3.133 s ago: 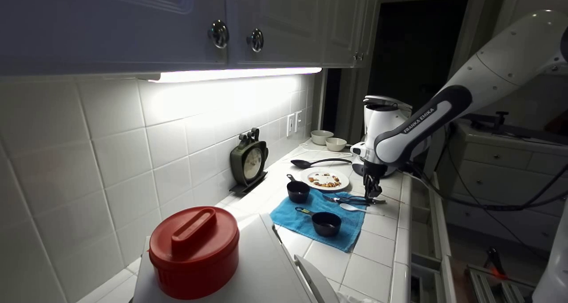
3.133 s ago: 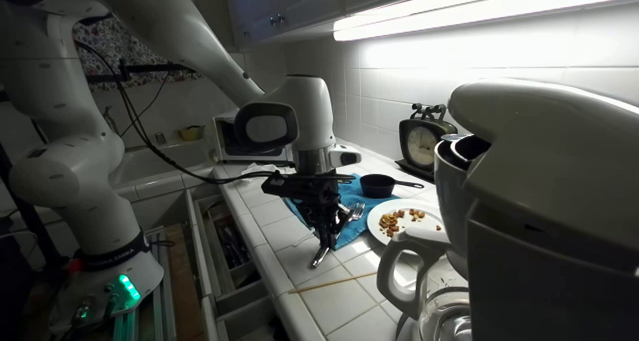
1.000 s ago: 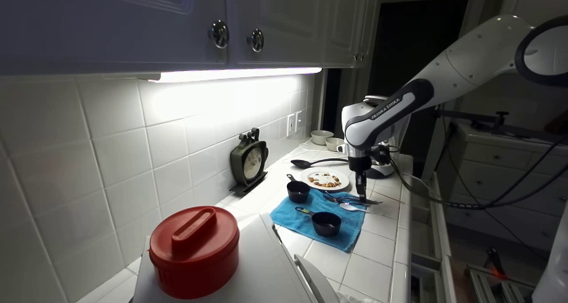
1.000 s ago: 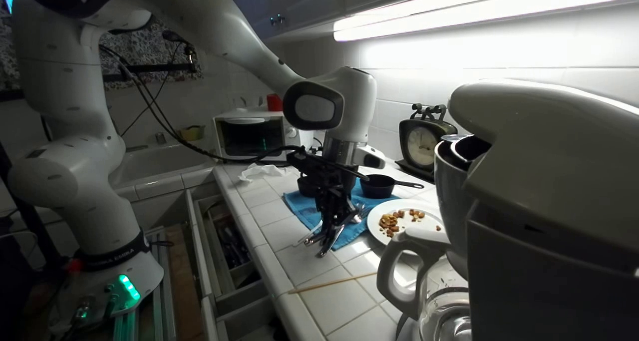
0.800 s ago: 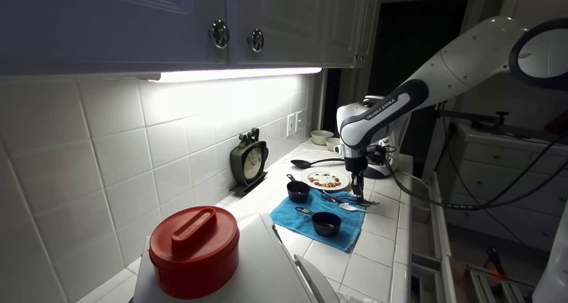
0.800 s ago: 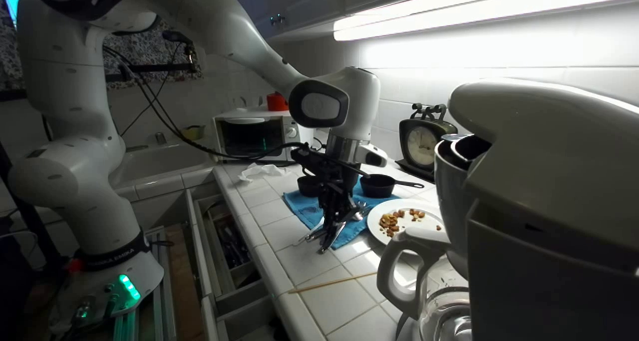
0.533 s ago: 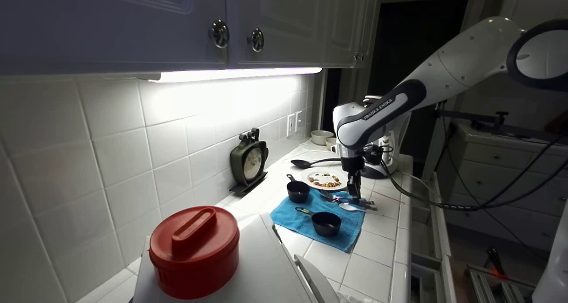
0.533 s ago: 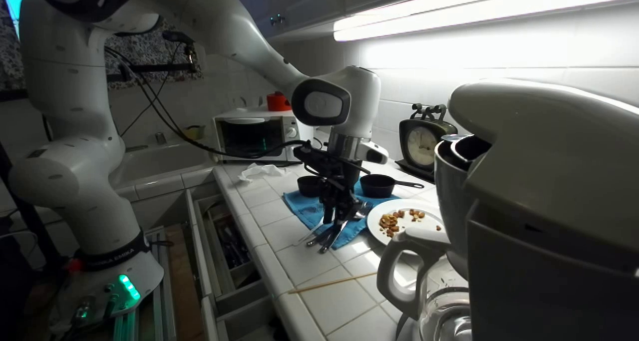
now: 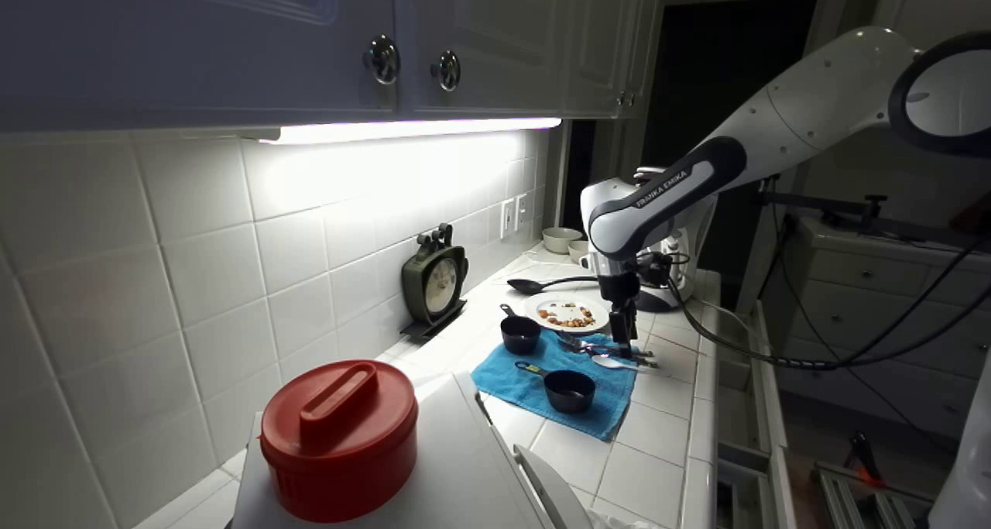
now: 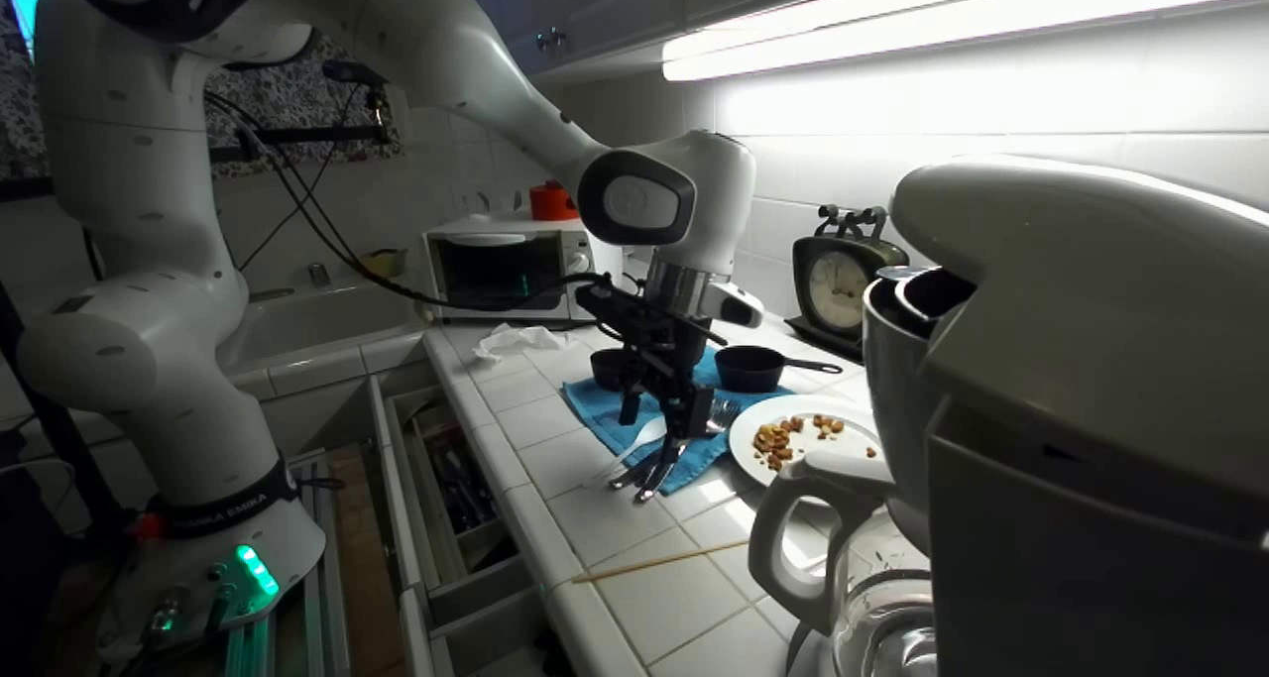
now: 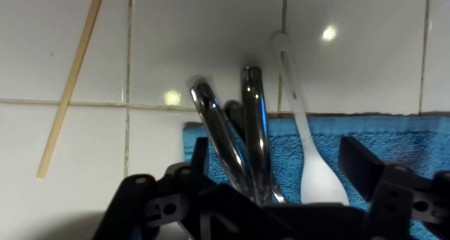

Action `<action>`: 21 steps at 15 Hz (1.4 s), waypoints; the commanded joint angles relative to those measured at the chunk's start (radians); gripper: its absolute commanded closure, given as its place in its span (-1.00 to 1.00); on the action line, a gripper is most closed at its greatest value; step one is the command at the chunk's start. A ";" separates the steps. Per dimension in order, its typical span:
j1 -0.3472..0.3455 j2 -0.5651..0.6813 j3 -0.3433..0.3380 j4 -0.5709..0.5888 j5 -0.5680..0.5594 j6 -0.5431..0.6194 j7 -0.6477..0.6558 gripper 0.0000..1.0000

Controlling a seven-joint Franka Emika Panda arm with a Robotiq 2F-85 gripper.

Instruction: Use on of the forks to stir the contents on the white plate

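Note:
My gripper [image 11: 276, 157] is open above the blue towel, its dark fingers [image 11: 362, 166] wide apart. Between them, in the wrist view, run two shiny metal handles [image 11: 258, 138] and a white spoon [image 11: 320, 180], none of them gripped. In an exterior view, fork tines [image 10: 724, 414] point toward the white plate; the gripper's body hides the forks' middles. Behind the towel, the white plate [image 10: 741, 441] shows in both exterior views. The contents, brownish nut-like bits [image 10: 773, 444], lie scattered on it, apart from the gripper.
Two black measuring cups [image 9: 569, 392] rest on the blue towel [image 9: 503, 382]. A thin wooden stick [image 11: 75, 67] lies on the tiles. Near the plate are a black ladle [image 9: 526, 286] and a coffee maker [image 10: 1071, 360]. A scale [image 9: 435, 281] stands against the wall.
My gripper has moved over the towel, then spread its fingers, letting go of the metal handles. The handles have shifted and lie closer together. The plate and its bits look unchanged.

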 commanded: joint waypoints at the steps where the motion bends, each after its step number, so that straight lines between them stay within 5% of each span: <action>1: 0.001 -0.045 -0.002 -0.038 -0.042 -0.048 0.010 -0.77; 6: -0.004 -0.053 -0.006 -0.070 -0.073 0.010 0.006 -0.37; 21: 0.004 -0.034 0.002 -0.064 -0.054 0.148 0.024 0.07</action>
